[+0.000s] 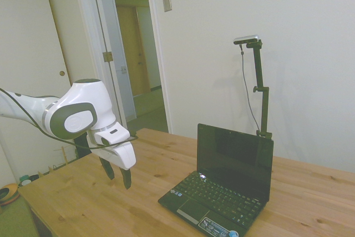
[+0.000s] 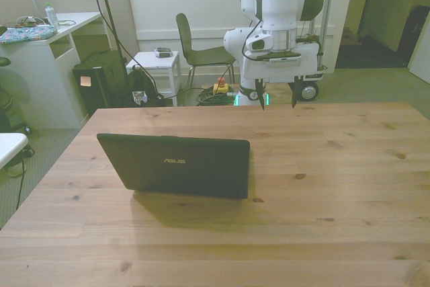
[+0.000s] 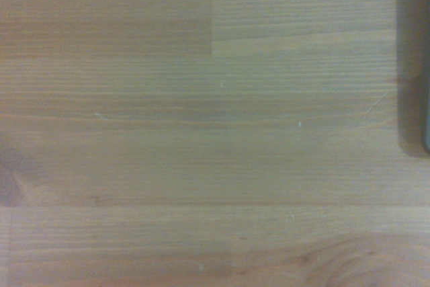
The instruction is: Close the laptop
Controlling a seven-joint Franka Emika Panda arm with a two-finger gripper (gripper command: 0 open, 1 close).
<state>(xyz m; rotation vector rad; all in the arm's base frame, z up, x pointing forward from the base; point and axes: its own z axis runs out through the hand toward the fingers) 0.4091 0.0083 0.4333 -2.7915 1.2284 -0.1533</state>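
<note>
The laptop [image 1: 222, 190] stands open on the wooden table [image 1: 83, 203], its dark screen upright and its black keyboard showing in the side view. The front view shows the back of the laptop's lid [image 2: 178, 165] with a small silver logo, toward the front view's left. My gripper [image 2: 277, 100] hangs open above the table near its far edge, well behind the laptop and to the front view's right of it. In the side view the gripper [image 1: 118, 175] hovers well over the wood, apart from the laptop and holding nothing. The wrist view shows bare wood with a dark edge [image 3: 426, 99] at one border.
Behind the table's far edge stand a chair [image 2: 201, 52], a small white side table [image 2: 154, 65] and a white desk [image 2: 40, 58]. The tabletop [image 2: 336, 186] stretches wide on the front view's right of the laptop.
</note>
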